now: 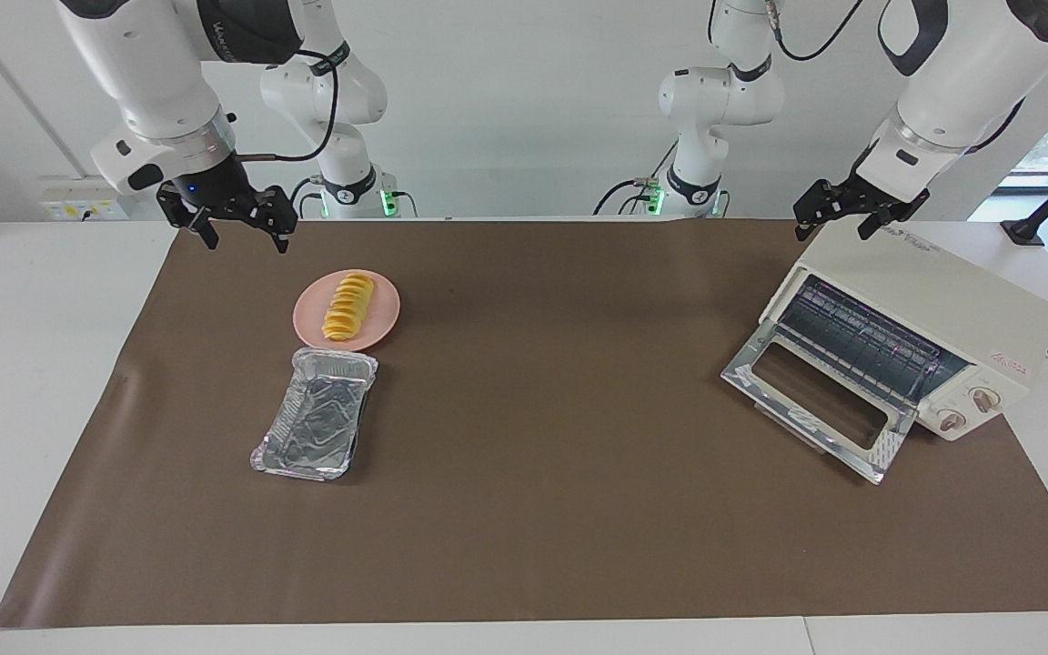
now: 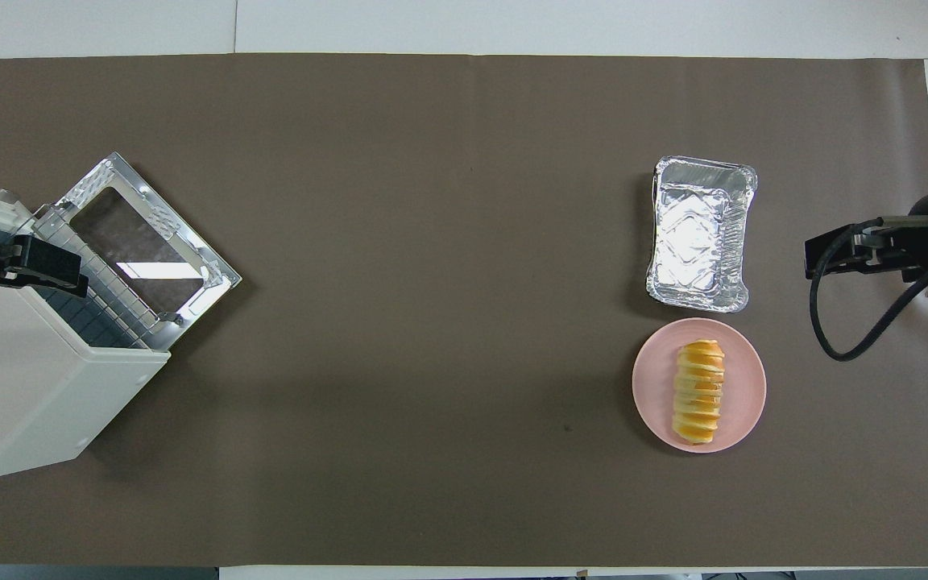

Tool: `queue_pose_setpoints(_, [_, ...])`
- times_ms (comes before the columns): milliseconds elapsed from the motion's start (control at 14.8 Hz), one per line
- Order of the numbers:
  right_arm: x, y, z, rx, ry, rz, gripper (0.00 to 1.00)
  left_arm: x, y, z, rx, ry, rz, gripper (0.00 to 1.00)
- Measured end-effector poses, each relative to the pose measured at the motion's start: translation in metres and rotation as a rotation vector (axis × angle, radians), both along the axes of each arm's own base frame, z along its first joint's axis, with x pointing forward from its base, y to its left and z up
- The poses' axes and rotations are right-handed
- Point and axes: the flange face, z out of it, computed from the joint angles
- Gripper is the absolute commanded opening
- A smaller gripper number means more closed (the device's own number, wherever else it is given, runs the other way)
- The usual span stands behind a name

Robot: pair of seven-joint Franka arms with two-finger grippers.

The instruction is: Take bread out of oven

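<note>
One camera looks from high across the table toward the robots. The other looks steeply down from above them. Both share the brown paper mat [image 1: 533, 409] [image 2: 432, 322].

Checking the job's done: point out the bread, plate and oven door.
bread [image 2: 698, 392], overhead view, middle slices.
plate [image 2: 746, 387], overhead view, bare rim.
oven door [image 1: 815, 400], facing view, glass pane.

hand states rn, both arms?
Left hand: open, holding nothing, over the oven.
Right hand: open, holding nothing, raised at the right arm's end of the table, near the plate.
</note>
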Motion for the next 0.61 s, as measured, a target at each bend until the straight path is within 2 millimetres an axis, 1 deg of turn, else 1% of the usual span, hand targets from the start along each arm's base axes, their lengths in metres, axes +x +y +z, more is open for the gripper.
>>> queue_pose_setpoints(270, [0.0029,-0.0108,-0.0013,0.001,-0.005,-0.019,1.0,0.0,0.0,0.0,0.0,0.0,0.0,1.0])
queue_pose_setpoints(607, [0.0021,-0.0108,-0.0023,0.001,0.004,-0.019,1.0,0.0,0.0,0.0,0.0,0.0,0.0,1.0])
